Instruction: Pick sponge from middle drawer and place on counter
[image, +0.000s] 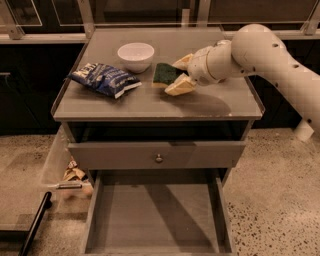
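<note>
The sponge (163, 74), dark green on top over a pale yellow layer, lies flat on the grey counter (150, 102), right of centre. My gripper (171, 77) reaches in from the right. Its two pale fingers (179, 86) are spread apart, one on each side of the sponge's right end, low over the counter. The middle drawer (92, 212) is pulled out below, and its flat grey floor is bare.
A white bowl (135, 55) stands at the back of the counter, left of the sponge. A blue snack bag (104, 79) lies at the left. A closed drawer front with a round knob (159, 158) sits above the open drawer. Clutter lies on the floor at the left (74, 174).
</note>
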